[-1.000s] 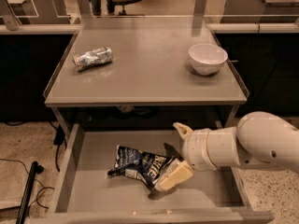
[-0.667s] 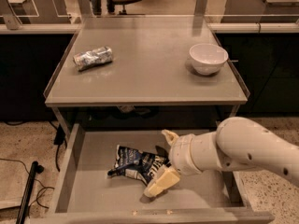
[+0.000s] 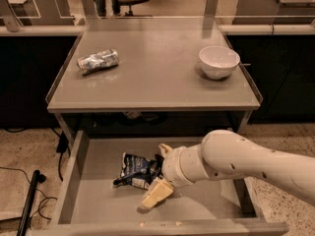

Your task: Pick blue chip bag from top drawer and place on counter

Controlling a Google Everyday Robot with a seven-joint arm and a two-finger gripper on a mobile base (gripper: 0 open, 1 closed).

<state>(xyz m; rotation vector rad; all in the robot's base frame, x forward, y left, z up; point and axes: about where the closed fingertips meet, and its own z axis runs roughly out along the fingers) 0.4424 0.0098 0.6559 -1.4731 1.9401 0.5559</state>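
Cream two-finger gripper [image 3: 160, 173], having shifted left, stands open at the right edge of the crumpled dark-blue foil chip bag [image 3: 134, 167] in the shallow grey metal drawer [image 3: 93, 200]. Closing likely comes next, then lifting to the flat grey counter [image 3: 157, 82].

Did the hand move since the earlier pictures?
Yes. The hand has shifted left across the top drawer, away from its right wall, closer to the blue chip bag.
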